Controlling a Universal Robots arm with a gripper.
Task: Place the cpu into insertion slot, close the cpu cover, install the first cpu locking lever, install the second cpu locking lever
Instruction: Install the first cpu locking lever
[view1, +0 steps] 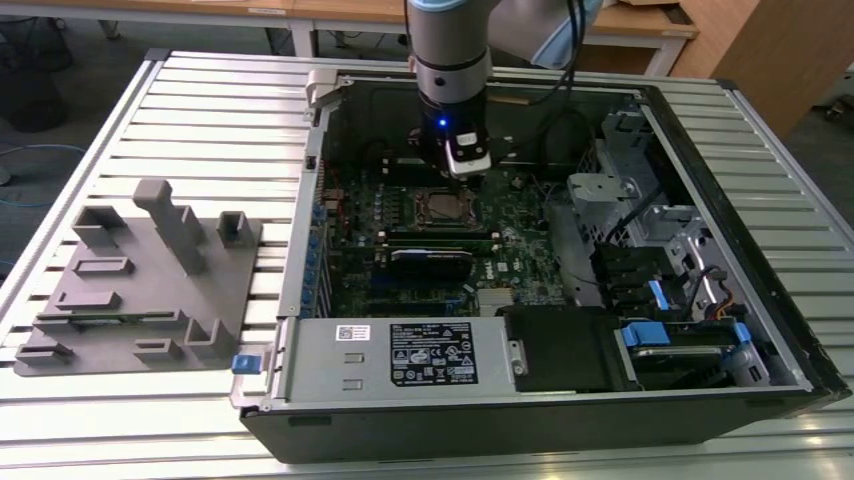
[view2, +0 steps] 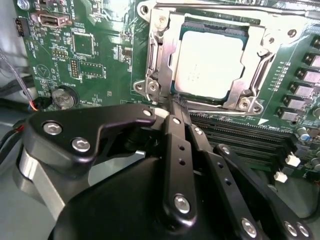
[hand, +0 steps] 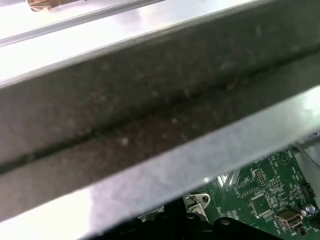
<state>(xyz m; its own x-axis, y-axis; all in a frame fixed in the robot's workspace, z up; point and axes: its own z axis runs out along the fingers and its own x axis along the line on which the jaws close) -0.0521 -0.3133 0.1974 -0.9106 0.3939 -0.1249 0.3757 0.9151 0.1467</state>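
The cpu shows its silvery top lying flat in the insertion slot on the green board. The cpu cover, a metal frame, lies down flat around it. A thin lever rod runs along one side of the frame and another along the opposite side. My gripper is shut, its black fingers pressed together with the tip at the socket's near corner. In the exterior view the gripper hangs just behind the socket inside the open computer case.
Long black card slots lie beside the socket, and a coin battery sits on the board. A black card with a blue edge, a drive cage and the power supply crowd the case. A grey fixture block stands outside. The case wall is close.
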